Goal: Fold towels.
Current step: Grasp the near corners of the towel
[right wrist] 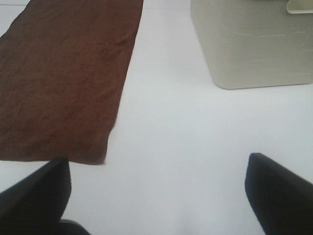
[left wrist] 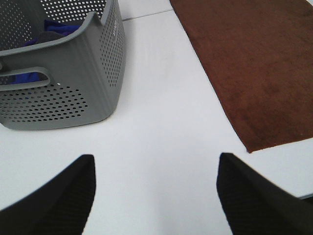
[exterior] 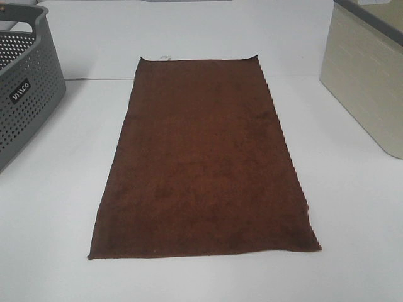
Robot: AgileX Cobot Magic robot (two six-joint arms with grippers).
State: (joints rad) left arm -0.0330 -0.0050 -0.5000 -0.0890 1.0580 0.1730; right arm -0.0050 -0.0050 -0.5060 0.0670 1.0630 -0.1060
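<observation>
White table [exterior: 352, 207] w/ dark brown towel [exterior: 204, 163] laid flat, unfolded, at center, long side running near-to-far. Beige bin [exterior: 368, 82] seen far right, grey perforated basket [exterior: 25, 107] far left w/ blue cloth [left wrist: 58, 27] inside. L gripper [left wrist: 155, 164] & R gripper [right wrist: 159, 164] seen w/ fingers wide apart, nothing held, over bare table beside towel's near corners. Small white tag [exterior: 165, 58] noted at towel's far edge.
</observation>
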